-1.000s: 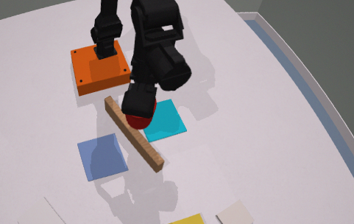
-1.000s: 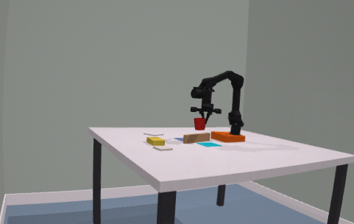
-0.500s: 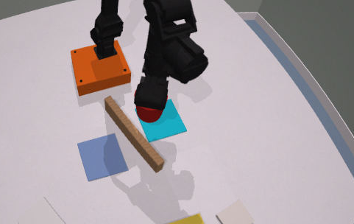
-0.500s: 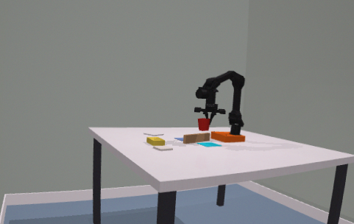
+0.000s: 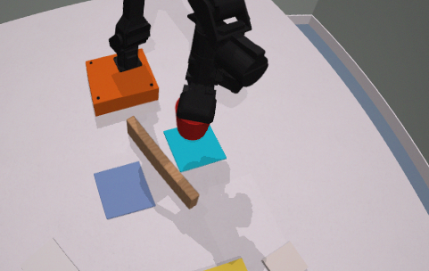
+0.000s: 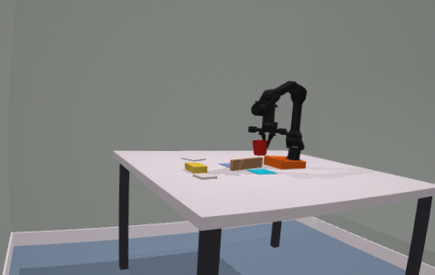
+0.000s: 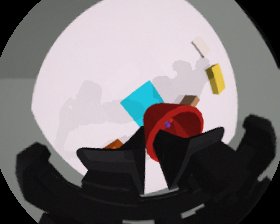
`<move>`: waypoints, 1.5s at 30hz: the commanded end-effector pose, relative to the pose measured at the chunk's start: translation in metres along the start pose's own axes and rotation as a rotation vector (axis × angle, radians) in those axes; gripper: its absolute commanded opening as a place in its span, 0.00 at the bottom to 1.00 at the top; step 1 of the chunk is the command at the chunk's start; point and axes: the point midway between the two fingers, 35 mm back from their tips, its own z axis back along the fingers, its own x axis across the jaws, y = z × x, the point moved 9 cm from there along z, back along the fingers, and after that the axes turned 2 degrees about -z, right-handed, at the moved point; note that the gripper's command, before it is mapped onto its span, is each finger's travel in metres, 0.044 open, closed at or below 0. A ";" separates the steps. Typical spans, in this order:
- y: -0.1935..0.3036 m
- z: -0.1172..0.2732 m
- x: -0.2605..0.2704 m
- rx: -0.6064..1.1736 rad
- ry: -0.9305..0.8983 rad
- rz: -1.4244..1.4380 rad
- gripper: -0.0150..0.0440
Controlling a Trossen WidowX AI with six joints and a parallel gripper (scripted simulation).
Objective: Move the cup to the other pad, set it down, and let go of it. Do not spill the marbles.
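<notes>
The red cup (image 5: pixel 192 130) (image 6: pixel 260 147) (image 7: pixel 154 114) is held in the air, well above the table. My gripper (image 6: pixel 266 137) (image 7: pixel 145 128) is shut on the cup's wall. Small marbles (image 7: pixel 168 124) show inside the cup in the wrist view. The cup looks roughly upright in the exterior view. In the top view it overlaps the back edge of the cyan pad (image 5: pixel 196 151) (image 6: pixel 262 172) (image 7: pixel 142 100). The blue pad (image 5: pixel 122 192) (image 6: pixel 224 165) lies beyond the wooden bar; the wrist view does not show it.
The wooden bar (image 5: pixel 162 165) (image 6: pixel 246 164) (image 7: pixel 190 101) stands between the pads. The orange base block (image 5: pixel 107 91) (image 6: pixel 285 163) (image 7: pixel 113 145) is behind them. A yellow block (image 5: pixel 231 266) (image 6: pixel 196 168) (image 7: pixel 217 80) and a pale tile (image 5: pixel 285 258) (image 6: pixel 204 176) (image 7: pixel 201 46) lie farther out.
</notes>
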 end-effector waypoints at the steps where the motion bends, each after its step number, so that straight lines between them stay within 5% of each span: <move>1: -0.003 0.000 0.006 -0.003 -0.005 -0.003 0.25; 45: -0.012 -0.046 0.016 -0.004 -0.007 -0.003 0.25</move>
